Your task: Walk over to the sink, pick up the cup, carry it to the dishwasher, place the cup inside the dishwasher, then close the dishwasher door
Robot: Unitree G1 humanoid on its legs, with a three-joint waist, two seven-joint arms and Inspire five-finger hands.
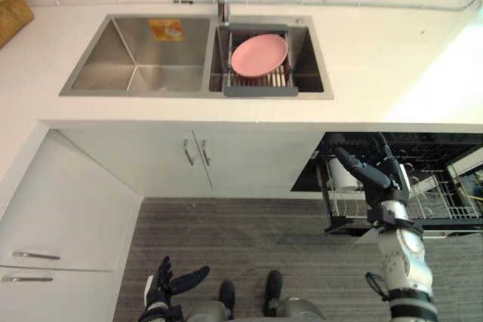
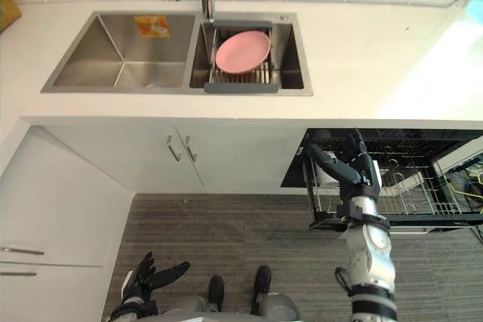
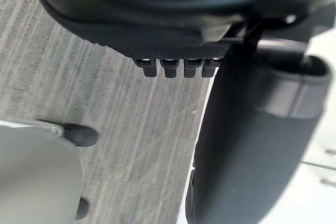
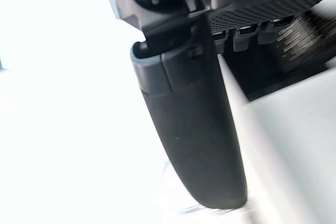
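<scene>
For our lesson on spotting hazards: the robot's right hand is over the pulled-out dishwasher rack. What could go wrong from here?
1. The right hand sits close beside the white cup at the end of the grey wire rack; drawing back, its thumb might tip the cup.
2. The rack sticks out of the black dishwasher, so closing could jam unless it is pushed in first.
3. Straight fingers near the wires might snag.

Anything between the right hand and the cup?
Nothing visible. The right hand is open over the dishwasher rack. The white cup appears to stand at the rack's left end, close beside the thumb.
</scene>
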